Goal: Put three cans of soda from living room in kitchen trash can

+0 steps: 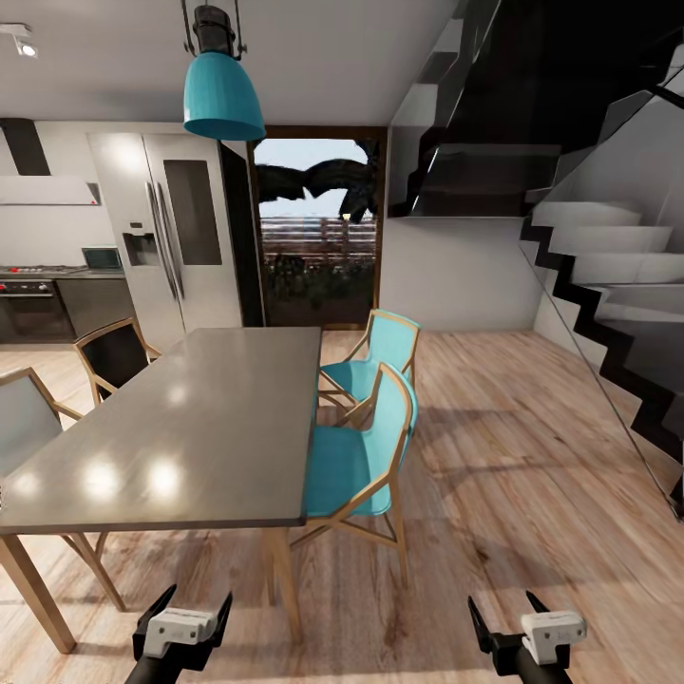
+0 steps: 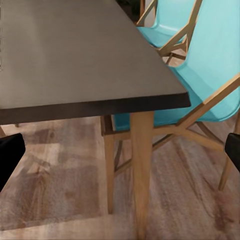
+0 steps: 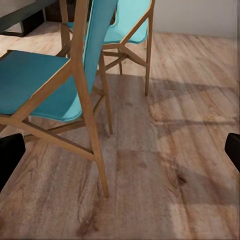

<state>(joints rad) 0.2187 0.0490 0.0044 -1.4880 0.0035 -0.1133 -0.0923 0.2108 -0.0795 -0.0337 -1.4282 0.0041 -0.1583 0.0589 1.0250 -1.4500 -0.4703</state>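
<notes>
Both of my pincers are hanging low at the near edge of the head view, each spread wide and pinching nothing: my left gripper (image 1: 183,608) is pointing toward the near end of the dining table (image 1: 190,427), and my right gripper (image 1: 505,613) is pointing over bare wood floor (image 1: 532,475). In each wrist view my black fingertips (image 2: 10,155) are showing far apart at the 2 side edges, as with the right one (image 3: 9,152).

Just beyond my left pincer, the grey tabletop is resting on pale wooden legs (image 2: 141,170). Beside the table's right side, 2 turquoise chairs (image 1: 356,456) with wood frames are standing one behind the other, the nearer one pushed close to the table's edge. Across the table, a dark chair (image 1: 114,356) and a pale chair (image 1: 24,418) are standing on its left side.

Farther out, a turquoise pendant lamp (image 1: 223,95) is hanging above the table. The kitchen is lying at the far left, with its steel double-door fridge (image 1: 176,237) and black oven (image 1: 33,309). A wood-framed glass door (image 1: 318,228) is standing behind the table, and a dark staircase (image 1: 608,256) is climbing along the right wall.
</notes>
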